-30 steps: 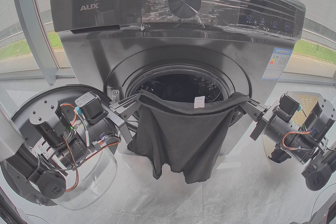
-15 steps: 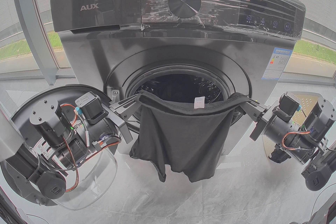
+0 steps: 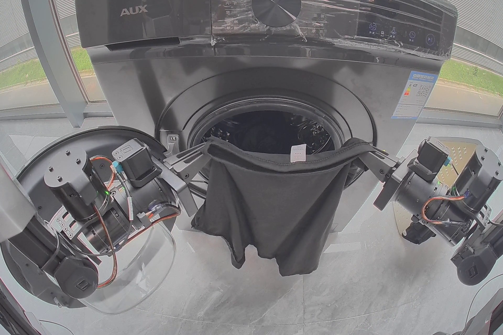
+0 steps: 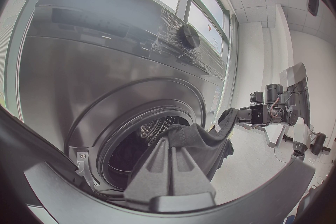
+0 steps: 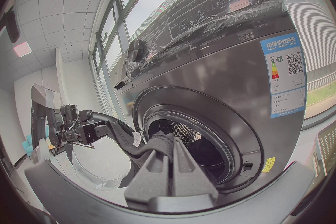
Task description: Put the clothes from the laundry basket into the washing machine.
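Left pincer (image 3: 201,152), right pincer (image 3: 367,153): each clamped on a top corner of black garment (image 3: 272,205) | handling: soft, light, limp, likely sags | hold: top hem corners

Left gripper (image 3: 201,152): fingers nearly together, cloth (image 3: 272,205) pinched at the tips. Left arm sits low on the left, forearm angled up and inward, wrist camera block on top. Right gripper (image 3: 368,155): same, fingers nearly together, cloth edge clamped between the tips. Right arm low on the right, forearm angled up and inward, mirroring the left. The two sets of tips are level, well apart, pointing toward each other. Left wrist view: fingers (image 4: 154,165) nearly meet, cloth between them. Right wrist view: fingers (image 5: 189,168) likewise.
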You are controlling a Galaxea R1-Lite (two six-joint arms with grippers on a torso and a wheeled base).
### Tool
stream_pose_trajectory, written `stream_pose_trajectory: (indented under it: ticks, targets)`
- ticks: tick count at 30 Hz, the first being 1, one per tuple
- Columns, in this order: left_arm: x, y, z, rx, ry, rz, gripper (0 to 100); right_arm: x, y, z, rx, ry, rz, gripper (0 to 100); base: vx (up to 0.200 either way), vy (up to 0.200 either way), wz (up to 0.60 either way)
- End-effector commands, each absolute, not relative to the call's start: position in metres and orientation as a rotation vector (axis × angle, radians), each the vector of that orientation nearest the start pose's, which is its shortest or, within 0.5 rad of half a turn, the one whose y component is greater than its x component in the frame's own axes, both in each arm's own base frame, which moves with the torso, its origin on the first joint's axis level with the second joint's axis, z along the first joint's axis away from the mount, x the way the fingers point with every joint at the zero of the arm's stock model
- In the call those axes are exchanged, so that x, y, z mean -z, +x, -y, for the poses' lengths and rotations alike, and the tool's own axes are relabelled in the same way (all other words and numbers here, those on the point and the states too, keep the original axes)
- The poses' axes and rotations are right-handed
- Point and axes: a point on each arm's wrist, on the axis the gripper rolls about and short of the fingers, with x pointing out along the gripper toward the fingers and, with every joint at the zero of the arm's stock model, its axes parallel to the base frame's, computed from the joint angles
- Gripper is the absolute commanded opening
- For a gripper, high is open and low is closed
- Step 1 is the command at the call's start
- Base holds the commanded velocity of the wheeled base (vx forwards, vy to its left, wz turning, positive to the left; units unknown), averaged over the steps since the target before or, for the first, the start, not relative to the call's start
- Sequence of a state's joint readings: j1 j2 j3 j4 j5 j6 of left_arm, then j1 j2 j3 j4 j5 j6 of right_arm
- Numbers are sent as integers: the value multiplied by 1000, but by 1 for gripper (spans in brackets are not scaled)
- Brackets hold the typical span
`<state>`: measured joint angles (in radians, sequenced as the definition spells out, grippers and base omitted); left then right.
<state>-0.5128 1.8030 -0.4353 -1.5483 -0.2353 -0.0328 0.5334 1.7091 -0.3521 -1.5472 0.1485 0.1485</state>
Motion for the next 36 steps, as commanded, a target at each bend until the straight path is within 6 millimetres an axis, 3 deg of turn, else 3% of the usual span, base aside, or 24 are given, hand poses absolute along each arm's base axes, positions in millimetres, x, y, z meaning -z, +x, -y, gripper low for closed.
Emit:
stream_pose_trajectory:
  ticks: [1,4,5,20,32,36]
  targets:
    - [-153,238,142,756,-58,163,0,-162,216,-131,-694,178,140,0,0,0,0]
    - [-153,239,141,754,-59,160,0,-162,216,-131,-694,178,140,0,0,0,0]
    - [-153,238,141,755,-61,160,100,-162,216,-131,-694,178,140,0,0,0,0]
    - [-124,227,135,793,-33,25,100,-162,215,-132,-697,178,140,0,0,0,0]
    - [-117,228,137,804,-29,-1,100,-161,216,-132,-697,179,138,0,0,0,0]
    - [-94,218,145,882,-9,-105,100,-164,211,-141,-737,185,147,0,0,0,0]
